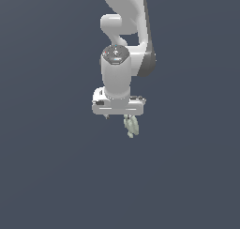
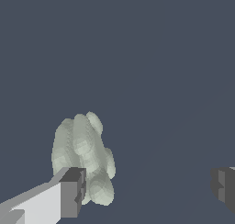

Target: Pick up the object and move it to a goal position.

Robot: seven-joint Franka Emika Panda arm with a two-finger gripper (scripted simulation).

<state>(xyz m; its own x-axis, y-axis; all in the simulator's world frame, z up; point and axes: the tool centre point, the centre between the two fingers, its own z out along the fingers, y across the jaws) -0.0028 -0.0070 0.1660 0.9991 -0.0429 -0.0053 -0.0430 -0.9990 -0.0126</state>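
While one hand (image 2: 147, 188) gapes, one object (image 2: 85, 156) touches one finger (image 2: 71, 193).

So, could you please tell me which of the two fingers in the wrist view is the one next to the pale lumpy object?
The lighter finger whose grey pad meets the object. The other finger stands well apart from it, across the open gap.

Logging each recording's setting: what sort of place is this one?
Most likely a bare simulated scene, not a real room: a flat featureless dark blue-grey backdrop, a smoothly rendered white arm, and a lumpy pale object by its gripper.
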